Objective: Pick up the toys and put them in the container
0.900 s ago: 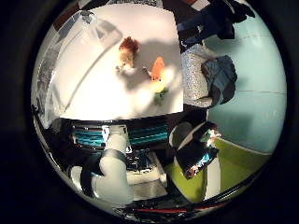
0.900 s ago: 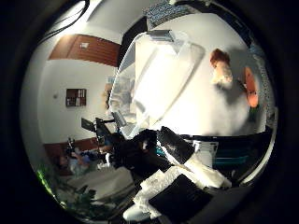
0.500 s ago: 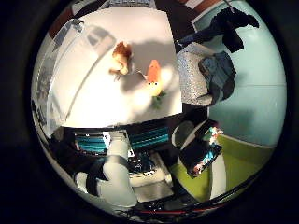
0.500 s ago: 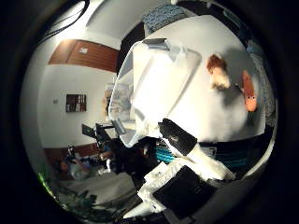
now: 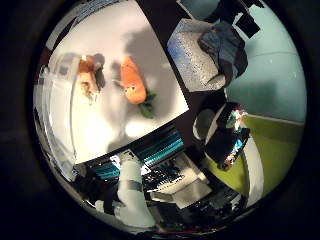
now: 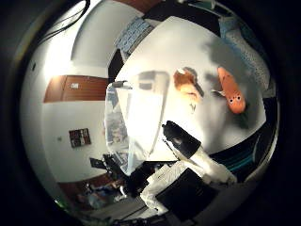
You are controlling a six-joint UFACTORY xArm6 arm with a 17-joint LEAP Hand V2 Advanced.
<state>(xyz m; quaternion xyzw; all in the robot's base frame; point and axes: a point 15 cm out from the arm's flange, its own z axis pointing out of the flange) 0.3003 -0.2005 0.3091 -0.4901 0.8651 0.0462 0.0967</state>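
White table (image 6: 164,52), toys (image 6: 232,90) below robot hand (image 6: 188,150).

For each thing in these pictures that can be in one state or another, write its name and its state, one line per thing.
Carrot toy: lying on the white table, not held, outside the container.
Brown toy: lying on the table beside the container, not held.
Clear container: open, no lid on it, no toys visible inside.
Hand: above the table, holding nothing, fingers relaxed.

Both palm views look from well above onto the same white table (image 5: 100,125), sharing the orange toy (image 6: 231,90).
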